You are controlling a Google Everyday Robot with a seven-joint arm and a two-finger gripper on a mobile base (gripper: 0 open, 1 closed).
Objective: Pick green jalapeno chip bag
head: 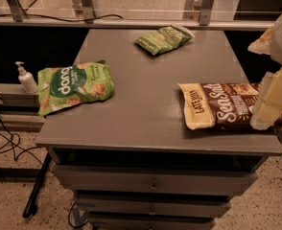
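Note:
The green jalapeno chip bag [163, 38] is small and dark olive-green with a white end. It lies flat at the far middle of the grey cabinet top [146, 104]. My gripper [271, 99] is a pale blurred shape at the right edge of the view, close to the camera. It hangs over the right end of the brown and cream "Late July" bag [217, 105], far from the jalapeno bag.
A larger bright green "dang" bag [74, 86] lies at the left edge of the top. A white pump bottle [25, 78] stands on a ledge to the left. Cables [6, 143] run on the floor at left. A railing [131, 23] runs behind the cabinet.

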